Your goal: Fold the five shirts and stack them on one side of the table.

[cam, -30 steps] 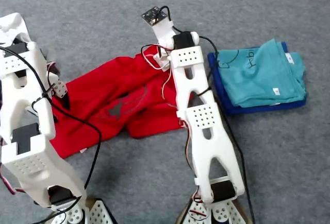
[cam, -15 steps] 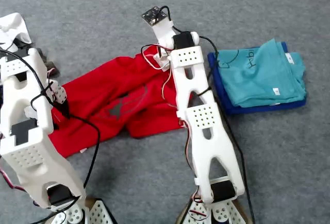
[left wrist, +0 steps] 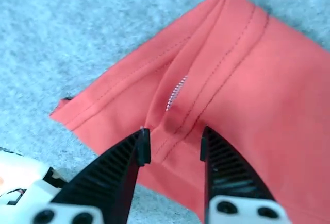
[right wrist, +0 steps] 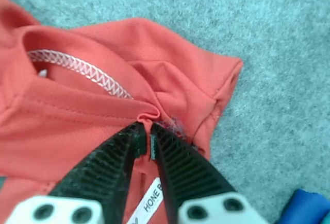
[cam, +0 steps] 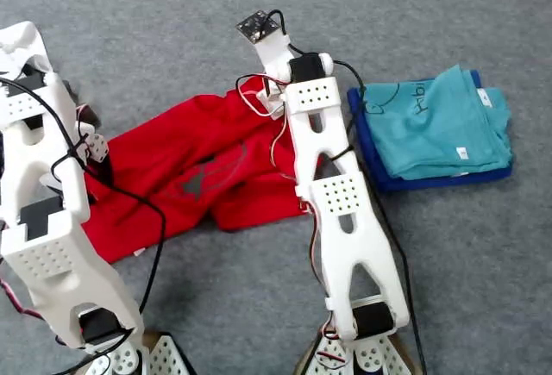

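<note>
- Red shirt [cam: 198,164] lies spread on the grey table [cam: 483,263].
- My right gripper [right wrist: 146,134] pinches a fold by its collar.
- My left gripper [left wrist: 174,144] gapes over its hem.
- Folded shirts [cam: 431,129] lie stacked nearby.

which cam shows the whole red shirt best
The high view: the red shirt lies crumpled between both arms. The left wrist view shows a hemmed corner between open jaws; the right wrist view, its collar in shut jaws.

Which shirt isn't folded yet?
The red shirt, lying spread out and rumpled in the middle of the table. The teal shirt and the blue shirt under it are already folded in a stack.
</note>
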`<state>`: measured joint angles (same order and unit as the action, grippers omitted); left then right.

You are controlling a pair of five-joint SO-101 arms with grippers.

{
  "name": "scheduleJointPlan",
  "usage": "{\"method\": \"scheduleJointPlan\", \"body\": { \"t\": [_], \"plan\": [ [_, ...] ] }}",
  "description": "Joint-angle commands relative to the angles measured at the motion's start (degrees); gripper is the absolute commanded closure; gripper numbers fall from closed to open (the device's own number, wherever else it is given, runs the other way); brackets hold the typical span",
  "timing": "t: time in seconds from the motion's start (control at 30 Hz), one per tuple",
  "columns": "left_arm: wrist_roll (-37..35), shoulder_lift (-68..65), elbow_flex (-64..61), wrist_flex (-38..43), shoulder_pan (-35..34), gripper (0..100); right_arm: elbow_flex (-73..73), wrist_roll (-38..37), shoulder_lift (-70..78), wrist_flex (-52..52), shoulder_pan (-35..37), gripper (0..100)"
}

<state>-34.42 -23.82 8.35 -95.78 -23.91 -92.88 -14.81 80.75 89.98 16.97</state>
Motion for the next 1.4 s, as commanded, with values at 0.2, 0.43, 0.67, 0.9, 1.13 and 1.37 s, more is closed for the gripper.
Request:
{"method": "scheduleJointPlan", "body": {
  "t": [0.2,0.43,0.67,0.9,1.13,1.37],
  "plan": [
    [2.6,0.3,-5.1,4.0,2.8,83,-2.6,-0.4,-0.3,-1.0,-0.8,99.6],
    [2.5,0.2,-6.2,6.4,2.7,86,-2.6,-0.4,-0.3,-1.0,-0.8,99.6],
    [2.6,0.2,-13.5,14.4,2.5,94,-2.6,-0.4,-0.3,-1.0,-0.8,99.6],
    [2.6,0.2,-14.6,15.9,2.7,94,-2.6,-0.4,-0.3,-2.3,-1.2,99.6],
    [7.6,0.7,-14.3,14.5,2.9,88,-2.6,-0.4,-0.3,-2.5,-1.2,99.6],
    [16.3,0.7,-10.6,9.4,2.9,86,-2.6,-0.4,-0.3,-2.5,-1.2,99.6]
  ]
}}
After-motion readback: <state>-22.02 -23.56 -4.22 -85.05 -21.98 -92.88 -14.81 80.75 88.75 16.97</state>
